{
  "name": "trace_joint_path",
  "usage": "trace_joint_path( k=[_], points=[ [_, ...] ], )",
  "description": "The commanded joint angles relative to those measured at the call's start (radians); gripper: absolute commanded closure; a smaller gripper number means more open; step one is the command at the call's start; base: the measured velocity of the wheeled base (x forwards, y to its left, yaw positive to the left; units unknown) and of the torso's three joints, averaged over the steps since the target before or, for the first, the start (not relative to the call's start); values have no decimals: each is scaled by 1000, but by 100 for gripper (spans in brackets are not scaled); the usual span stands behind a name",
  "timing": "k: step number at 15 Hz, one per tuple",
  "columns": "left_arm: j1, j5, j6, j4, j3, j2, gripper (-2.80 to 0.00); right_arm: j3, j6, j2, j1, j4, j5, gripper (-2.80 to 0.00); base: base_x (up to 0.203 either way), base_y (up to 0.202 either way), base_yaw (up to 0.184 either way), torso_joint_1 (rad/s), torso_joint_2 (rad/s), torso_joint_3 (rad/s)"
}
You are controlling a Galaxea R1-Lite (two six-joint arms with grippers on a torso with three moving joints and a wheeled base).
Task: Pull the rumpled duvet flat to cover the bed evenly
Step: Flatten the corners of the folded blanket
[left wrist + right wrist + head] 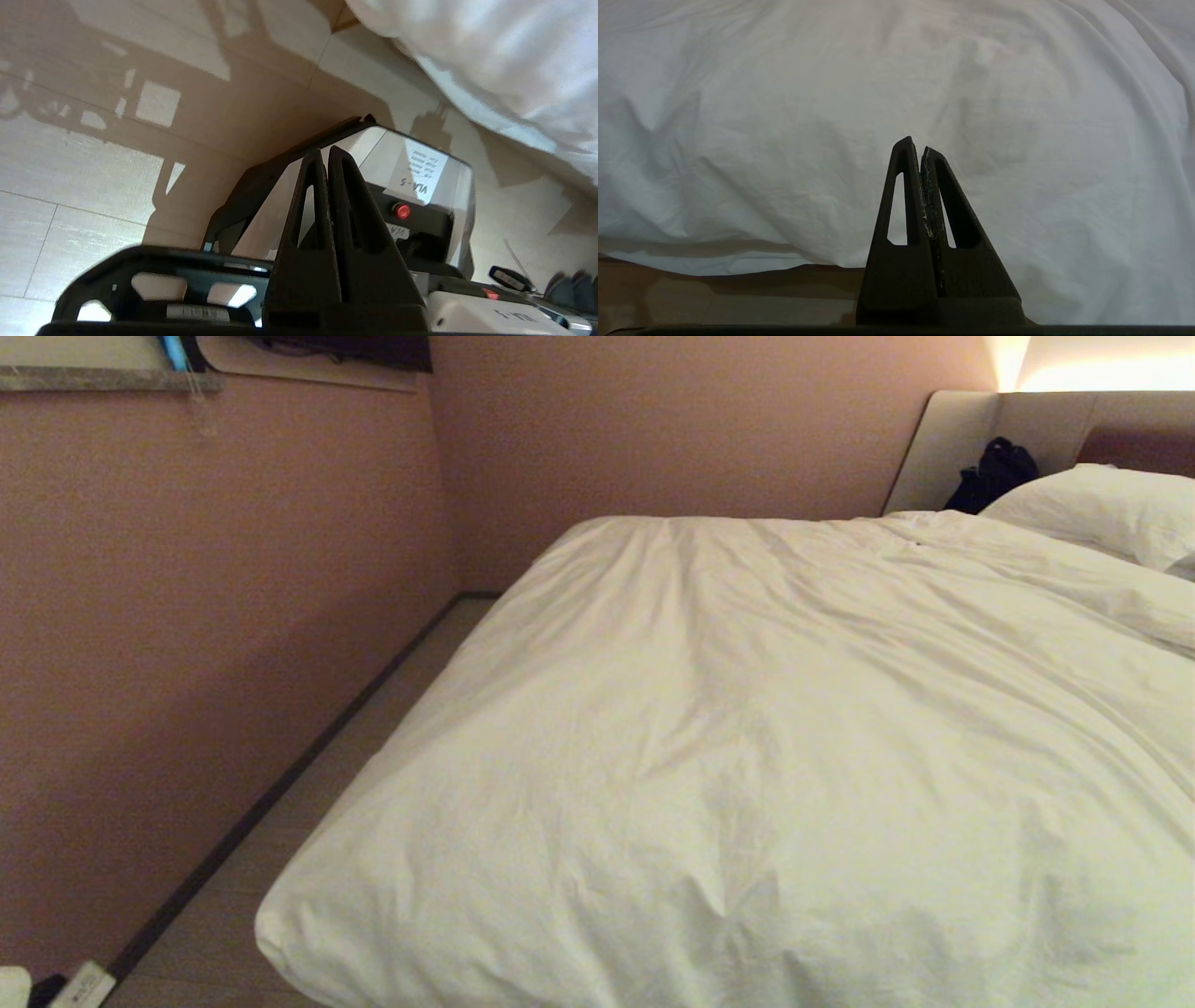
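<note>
**Duvet nearly flat, both grippers pressed together and empty**

Creased white cloth of the duvet (747,756) is filling the lower and right part of the head view, lying over the bed (962,439) from the near corner at lower left up to the pillow (1102,509) at upper right. It is looking mostly spread already; soft folds are running from the upper centre toward the lower right, and a pinch of wrinkles is sitting near the bottom centre.

For doing this step well, I think the grip should be taken at the hanging edge or the near corner, not in the middle, and the pull should go low and outward, so the folds are opening without dragging the far side off.

Only a bit of the left arm is showing in the head view. The left gripper (327,154) is pointing down at the tiled floor (93,163) beside the robot base (420,177), fingers pressed together, holding nothing; the duvet edge is hanging at upper right of its view. The right gripper (915,144) is facing the duvet side, also pressed together and empty.
</note>
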Motion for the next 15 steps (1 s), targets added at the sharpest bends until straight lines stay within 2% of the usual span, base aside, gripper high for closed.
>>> trace_joint_path(
  k=[1, 4, 8, 11, 12, 13, 15],
  points=[
    [-8, 0, -1, -62, 22, 162, 0, 0, 0, 0, 1, -1, 0, 0, 0, 0, 0, 0, 0, 0],
    [-17, -2, 6, -140, 11, 230, 0, 0, 0, 0, 1, -1, 1, 0, 0, 0, 0, 0, 0, 0],
    [-19, 3, 102, -163, -33, 363, 0, 0, 0, 0, 0, -1, 0, 0, 0, 0, 0, 0, 0, 0],
    [-25, 5, 202, -180, -39, 467, 0, 0, 0, 0, 0, -1, 0, 0, 0, 0, 0, 0, 0, 0],
    [-24, 5, 208, -214, -40, 501, 0, 0, 0, 0, 1, -1, 0, 0, 0, 0, 0, 0, 0, 0],
    [-24, 17, 212, -270, -40, 528, 0, -1, 0, 0, 1, -1, 0, 0, 0, 0, 0, 0, 0, 0],
    [-25, 82, 214, -344, -54, 566, 0, 0, 0, 0, 1, -1, 1, 0, 0, 0, 0, 0, 0, 0]
  ],
)
